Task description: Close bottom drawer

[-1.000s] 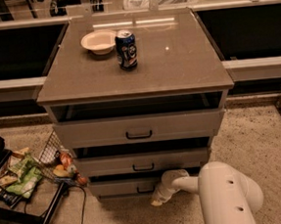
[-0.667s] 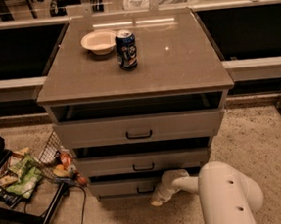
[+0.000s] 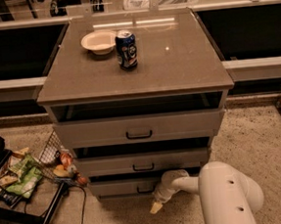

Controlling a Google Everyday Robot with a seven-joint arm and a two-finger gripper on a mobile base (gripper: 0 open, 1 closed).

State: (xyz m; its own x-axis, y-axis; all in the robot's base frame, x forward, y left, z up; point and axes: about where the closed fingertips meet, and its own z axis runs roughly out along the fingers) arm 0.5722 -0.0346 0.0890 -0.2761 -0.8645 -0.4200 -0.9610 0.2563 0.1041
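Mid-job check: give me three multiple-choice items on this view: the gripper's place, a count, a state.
1. Where is the gripper?
A) in the wire basket
B) low, at the front of the bottom drawer
C) at the top drawer's handle

2. How many drawer fronts show?
A) two
B) three
C) five

3. How does the can stand?
A) upright
B) on its side
C) crushed flat

Answers: B, the gripper sits low at the lowest front; B, three fronts are stacked one under another; A, it stands upright beside the bowl.
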